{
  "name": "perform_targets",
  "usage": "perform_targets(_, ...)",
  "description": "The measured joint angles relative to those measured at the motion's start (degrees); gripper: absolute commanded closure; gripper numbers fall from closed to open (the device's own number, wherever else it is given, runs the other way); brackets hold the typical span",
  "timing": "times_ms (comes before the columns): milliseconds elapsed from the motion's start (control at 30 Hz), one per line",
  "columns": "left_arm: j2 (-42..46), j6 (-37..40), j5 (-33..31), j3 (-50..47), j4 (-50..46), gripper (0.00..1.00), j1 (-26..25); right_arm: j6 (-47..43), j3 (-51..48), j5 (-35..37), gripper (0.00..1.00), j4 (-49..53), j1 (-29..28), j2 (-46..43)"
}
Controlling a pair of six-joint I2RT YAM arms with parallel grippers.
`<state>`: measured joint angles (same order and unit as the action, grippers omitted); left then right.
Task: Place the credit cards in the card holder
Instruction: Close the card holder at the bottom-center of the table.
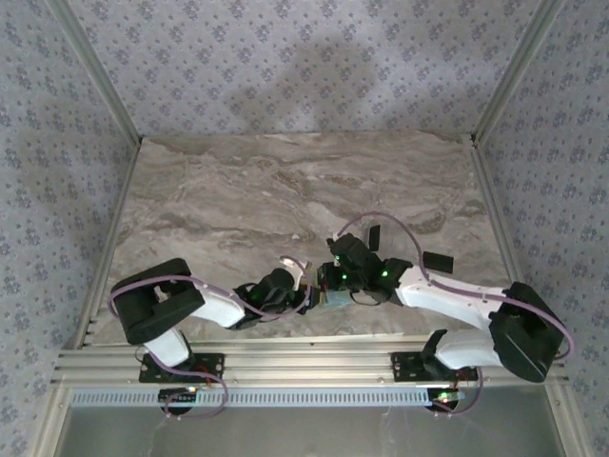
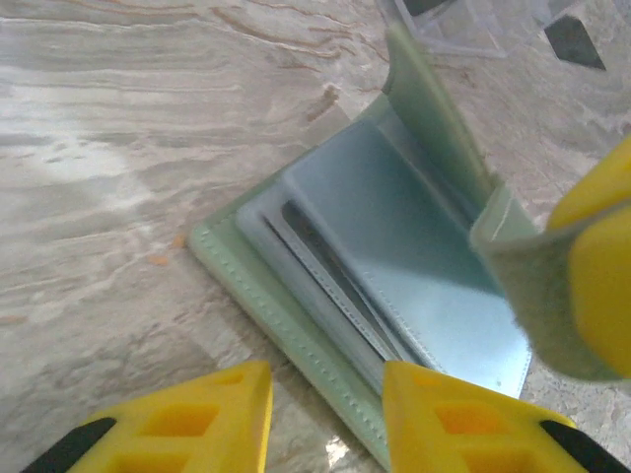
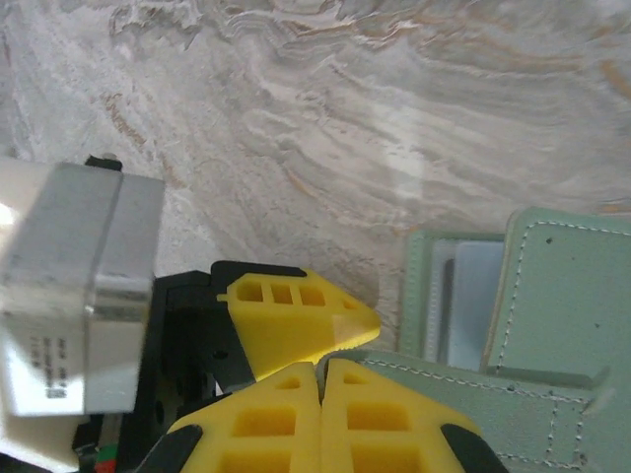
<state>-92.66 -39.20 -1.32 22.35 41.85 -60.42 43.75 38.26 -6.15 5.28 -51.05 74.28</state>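
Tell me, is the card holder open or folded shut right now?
Open. One panel of the card holder lies flat on the table, sleeves exposed; the other stands raised, its flap pinched in the right pincer.

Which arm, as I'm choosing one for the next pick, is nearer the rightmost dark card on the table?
Right. The right arm runs just beside the card; the left arm lies beyond the wallet, farther left.

Card holder [image 3: 567, 296] cut off at right edge; in top view mostly hidden.
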Motion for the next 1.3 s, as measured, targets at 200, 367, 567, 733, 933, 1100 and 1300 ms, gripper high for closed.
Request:
perform_targets(200, 5.77, -3.48, -2.91, -3.63, -3.61, 0.58, 0.44, 1.16, -0.09, -2.25, 0.82, -4.44, 0.33, 3.87)
perform_targets(367, 17.9, -6.43, -8.41, -8.74, -13.62, 0.5, 0.81, 0.92, 0.37, -4.13, 0.62, -5.05, 0.35, 5.86)
perform_targets(567, 37.53, -7.02, -12.7, -10.03, -29.57, 0.45, 1.18, -1.38, 1.66, -7.85, 0.41, -1.79, 1.7, 4.02)
perform_targets(733, 45.88, -5.16, -13.38, -7.06, -39.52, 0.44, 1.18, -4.35, 1.86, -7.48, 0.43, 5.92, 5.25, -8.37)
perform_targets(933, 37.81, -0.9, -9.4, 4.04, -43.36, 0.52, 0.98, -6.29, -0.17, -8.15, 0.62, 12.96, 14.1, -15.3)
perform_targets(1100, 23.65, 2.78, -6.29, 18.21, -43.87, 0.61, -1.99, -7.34, -4.68, -8.26, 0.66, 16.9, 18.8, -15.58)
perform_targets(1300, 6.58, 5.57, -1.55, 34.38, -45.03, 0.7, -2.75, -8.68, -8.33, -9.14, 0.59, 17.68, 23.85, -15.74)
